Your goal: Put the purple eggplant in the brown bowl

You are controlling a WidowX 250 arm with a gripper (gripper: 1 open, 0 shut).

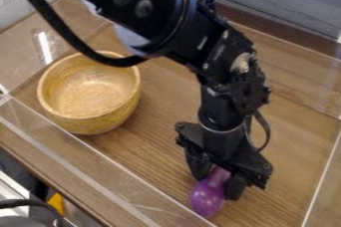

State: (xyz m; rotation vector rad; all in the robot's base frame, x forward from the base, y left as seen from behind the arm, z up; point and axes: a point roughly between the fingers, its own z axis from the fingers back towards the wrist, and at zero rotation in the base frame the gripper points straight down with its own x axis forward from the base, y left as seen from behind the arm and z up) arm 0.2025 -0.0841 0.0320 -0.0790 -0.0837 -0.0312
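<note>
- The gripper (216, 179) hung straight down from the black arm (160, 27), low over the near right part of the wooden table (286, 92).
- Its black fingers (246, 171) stood on either side of the top of the purple eggplant (205, 196), one to the left and one to the right of it.
- I read the jaws as closed around the eggplant's upper end, though I could not tell from this angle how firmly the pads pressed on it.
- The eggplant's rounded purple bottom showed below the fingers, glossy, close to the front edge of the table.
- I could not tell whether the eggplant rested on the wood or sat just clear of it; the shadow under it was too small to judge.
- Its stem cap was hidden up between the fingers.
- The brown bowl (88, 92) stood on the left side of the table, upright, well apart from the eggplant and the gripper.
- The bowl's yellowish inside showed grain and nothing lay in it.
- A black cable (80, 52) from the arm arched over the far rim of the bowl.
- A clear plastic wall (94, 186) ran along the front edge of the table, just in front of the eggplant.
</note>
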